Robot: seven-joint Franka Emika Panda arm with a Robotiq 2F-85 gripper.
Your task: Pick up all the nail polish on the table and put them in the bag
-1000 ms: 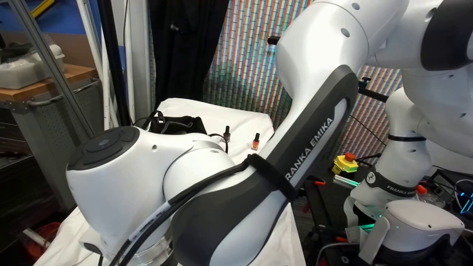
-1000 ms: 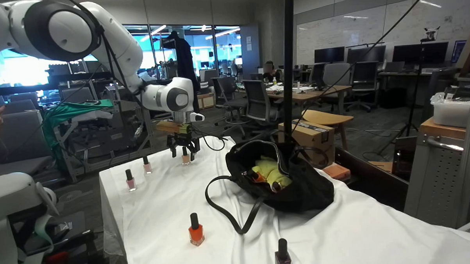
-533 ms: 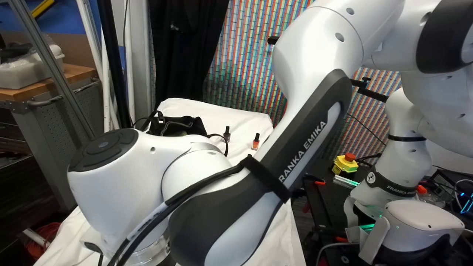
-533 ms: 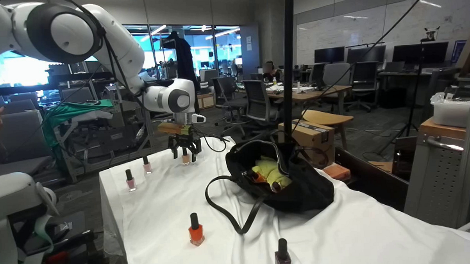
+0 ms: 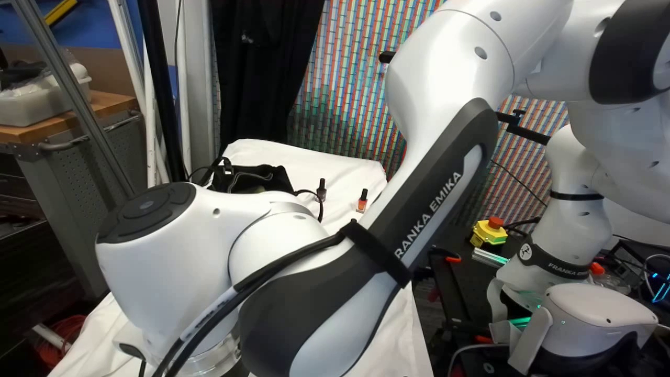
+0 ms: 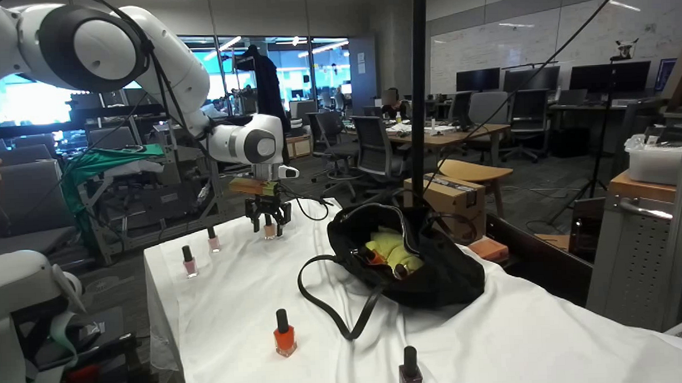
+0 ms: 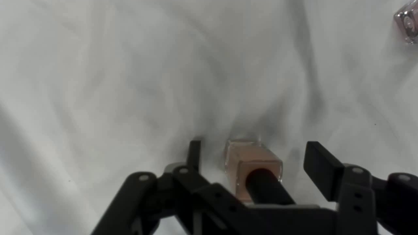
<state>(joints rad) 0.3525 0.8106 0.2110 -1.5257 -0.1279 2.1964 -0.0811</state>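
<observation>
My black two-fingered gripper (image 6: 268, 228) points downward, its jaws spread wide on either side of a small, square glass bottle of peach nail polish (image 7: 243, 166) with a black cap. In the wrist view, white cloth shows between this bottle and both finger pads (image 7: 323, 173); I touch neither flank and grasp nothing. The bottle stands upright on the long narrow table covered in wrinkled white cloth (image 6: 237, 297); the gripper hides the top of its cap. In both exterior views my white jointed arm with dark grey panels (image 5: 460, 57) slants down from a raised elbow to the wrist over the table; a black strap (image 5: 377, 253) binds a cable to the forearm. Elsewhere on the cloth, upright and black-capped: a pink bottle (image 6: 190, 268) and a pale pink bottle (image 6: 214, 243) near the edge; an orange-red bottle (image 6: 285, 336) and a dark plum bottle (image 6: 411, 371), well apart from the gripper. Near them slumps a soft black fabric bag (image 6: 435, 284); on its yellow-green inside rests a second orange-red bottle (image 6: 373, 255), beside a dark object (image 6: 400, 270) too small to identify.
</observation>
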